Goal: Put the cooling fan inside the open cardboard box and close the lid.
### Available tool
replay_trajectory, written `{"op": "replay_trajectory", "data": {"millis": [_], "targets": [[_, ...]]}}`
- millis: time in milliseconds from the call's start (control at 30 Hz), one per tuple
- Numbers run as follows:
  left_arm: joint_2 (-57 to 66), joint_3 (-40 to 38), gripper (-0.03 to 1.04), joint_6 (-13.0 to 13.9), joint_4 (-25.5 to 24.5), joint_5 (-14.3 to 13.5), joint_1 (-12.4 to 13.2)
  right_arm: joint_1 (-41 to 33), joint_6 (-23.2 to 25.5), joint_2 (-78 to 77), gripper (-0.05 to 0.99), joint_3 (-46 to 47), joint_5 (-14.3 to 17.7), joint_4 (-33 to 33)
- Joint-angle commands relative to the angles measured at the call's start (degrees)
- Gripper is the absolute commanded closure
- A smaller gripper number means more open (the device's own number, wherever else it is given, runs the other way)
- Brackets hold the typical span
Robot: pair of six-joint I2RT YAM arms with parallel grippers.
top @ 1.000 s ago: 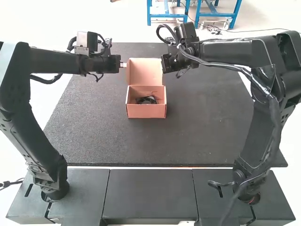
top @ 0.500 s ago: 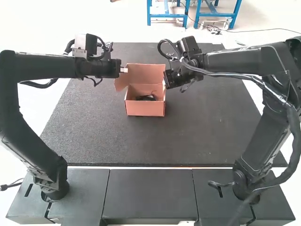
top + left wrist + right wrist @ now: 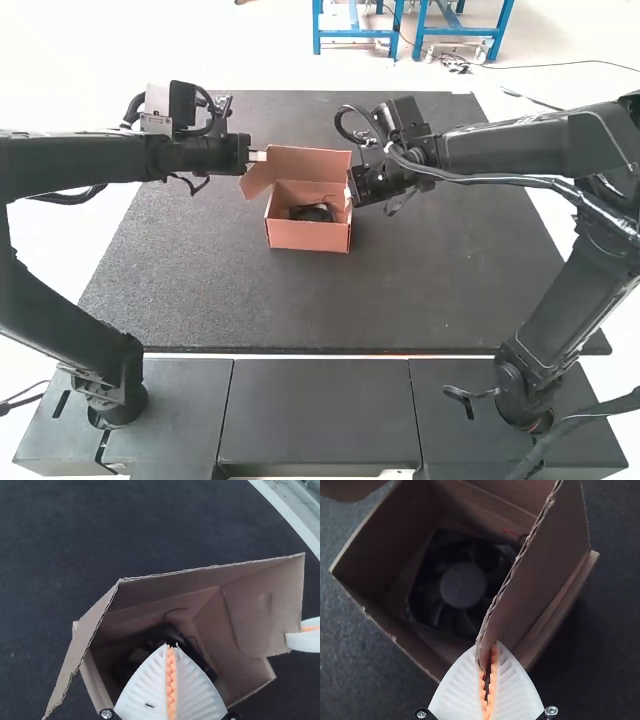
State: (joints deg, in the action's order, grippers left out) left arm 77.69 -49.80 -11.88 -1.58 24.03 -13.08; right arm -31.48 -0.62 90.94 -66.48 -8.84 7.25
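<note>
High view, box: the cardboard box (image 3: pixel 308 232) sits near the middle of the black mat (image 3: pixel 450 280) with its top open.
High view, fan: the fan (image 3: pixel 310 211) lies on the floor of the box, so the first half of the job looks done.
High view, lid: the lid (image 3: pixel 300 162) leans forward from the far wall. It hangs partly over the opening and is not yet down.
High view, left gripper: the left gripper (image 3: pixel 256 155) is at the lid's left corner, placed, I judge, to guide that side down.
High view, right gripper: the right gripper (image 3: pixel 352 186) is at the lid's right end, near the box's rim. It sits lower than the other, so the lid may not fold evenly.
Left wrist view, left gripper: the left gripper (image 3: pixel 170 647) has its fingers pressed pad to pad, with nothing seen between them. It points into the box under the lid (image 3: pixel 200 582).
Left wrist view, fan: a dark shape (image 3: pixel 160 635) in the shadow is probably the fan, though it is too dim to be sure.
Right wrist view, right gripper: the right gripper (image 3: pixel 485 656) is clamped on a cardboard edge of the lid (image 3: pixel 550 565), a hold that suits pulling the lid over.
Right wrist view, fan: the fan (image 3: pixel 462 587) lies flat, hub up, within the box walls (image 3: pixel 365 570), low enough to clear the lid.
Next: lower the lid over the opening and tuck it in.
</note>
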Motion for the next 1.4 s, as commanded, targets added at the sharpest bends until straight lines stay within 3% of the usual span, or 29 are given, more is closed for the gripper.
{"op": "replay_trajectory", "data": {"millis": [0, 200, 467, 567, 900, 1133, 1367], "targets": [[-1.8, -2.8, 0.86, 0.1, 0.4, -0.1, -0.3, -0.7, 1.1, -1.5, 0.95, -2.4, -1.2, -0.7], [-1.4, -4.2, 0.51, 0.1, 0.3, -1.3, -0.3, -0.6, 0.9, 0.2, 0.95, -8.2, -1.2, -0.2], [-1.6, -4.3, 0.32, 0.6, -1.7, -1.3, -0.1, 4.1, -0.5, 2.1, 0.95, -12.8, -1.8, 0.4], [-1.8, -4.4, 0.17, 1.0, -1.8, -1.4, 0.2, 5.9, -1.0, 2.3, 0.95, -13.0, -2.3, 0.5], [-2.0, -5.7, 0.14, 2.7, -1.9, -2.1, 5.0, 8.2, -3.2, 2.4, 0.95, -12.0, -3.0, 0.5], [-2.0, -5.2, 0.12, 6.7, -1.7, -3.7, 7.4, 8.1, -3.3, 2.4, 0.95, -11.0, -3.4, 0.3], [-2.1, -0.9, 0.08, 7.6, 3.7, -4.8, 8.1, 7.9, -3.4, 2.4, 0.95, -10.0, -3.7, 0.3]]}}
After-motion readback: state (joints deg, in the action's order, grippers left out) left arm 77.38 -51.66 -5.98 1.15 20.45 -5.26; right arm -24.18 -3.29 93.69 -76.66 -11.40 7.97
